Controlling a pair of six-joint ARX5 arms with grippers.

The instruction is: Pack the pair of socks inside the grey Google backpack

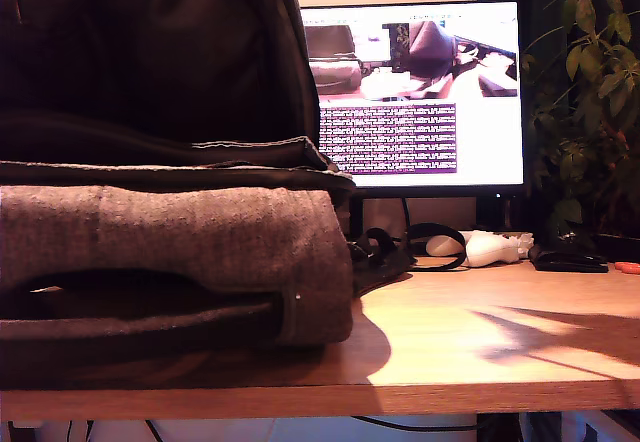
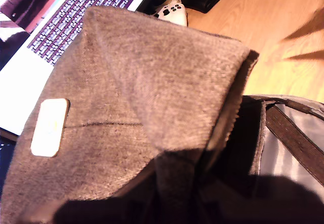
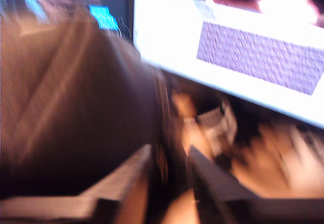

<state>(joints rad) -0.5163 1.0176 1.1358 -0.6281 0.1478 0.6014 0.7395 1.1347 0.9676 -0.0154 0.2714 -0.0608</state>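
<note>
In front of the monitor (image 1: 410, 92), the grey Google backpack (image 1: 170, 232) is lying on the surface (image 1: 480, 332), flap raised so its dark compartment is gaping. My second tool (image 3: 169, 183) is standing apart beside it, blurred. My first tool's state I cannot tell. The socks are perhaps inside, unseen.

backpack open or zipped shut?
Open: the grey Google backpack has its flap raised off the body, dark lining exposed in exterior and first wrist views.

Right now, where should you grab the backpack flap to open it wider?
I'd grip the free edge of the flap, the raised fabric fold above the dark opening of the backpack. It stands up off the bag, so jaws could probably close over its thin rim, coming from the open side, away from the logo patch.
</note>
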